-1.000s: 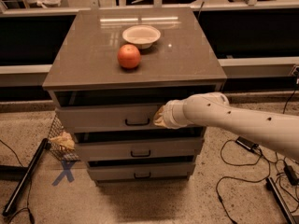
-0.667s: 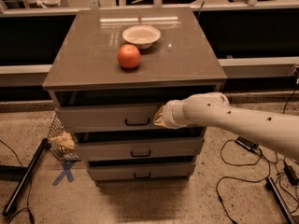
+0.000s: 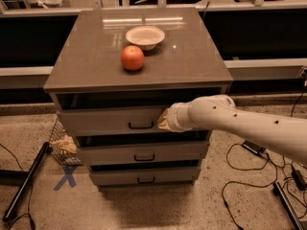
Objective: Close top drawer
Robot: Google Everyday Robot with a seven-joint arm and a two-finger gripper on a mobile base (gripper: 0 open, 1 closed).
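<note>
Looking at the speckled stone floor point(image 3: 192, 210) first, I see a grey-brown cabinet point(image 3: 91, 71) standing on it in front of a long low grey ledge point(image 3: 268, 67). The cabinet's flat top is glossy and reflects the ceiling lights. My white arm point(image 3: 249, 126), smooth and tubular, reaches in from the right across the cabinet's front. The top drawer point(image 3: 100, 120) sits just under the cabinet top, out a little, with a dark gap showing above its panel. Below it are the middle drawer point(image 3: 110, 155) and the bottom drawer point(image 3: 115, 177), each with a shorter front. The gripper point(image 3: 162, 121) is against the top drawer's front, just right of its small dark bar handle point(image 3: 141, 125). I cannot tell whether the gripper is released or clenched, because the pale wrist cuff hides it. On the cabinet top a shallow white bowl point(image 3: 145, 36) sits behind a round orange-red fruit point(image 3: 132, 57), close together and well clear of the drawer. Left of the cabinet, a wire basket point(image 3: 60, 137) holds crumpled paper, with a black pole point(image 3: 24, 183) lying near it. Black cables point(image 3: 240, 153) trail over the floor on the right. A blue taped X point(image 3: 67, 176) marks the floor by the cabinet's left corner.
</note>
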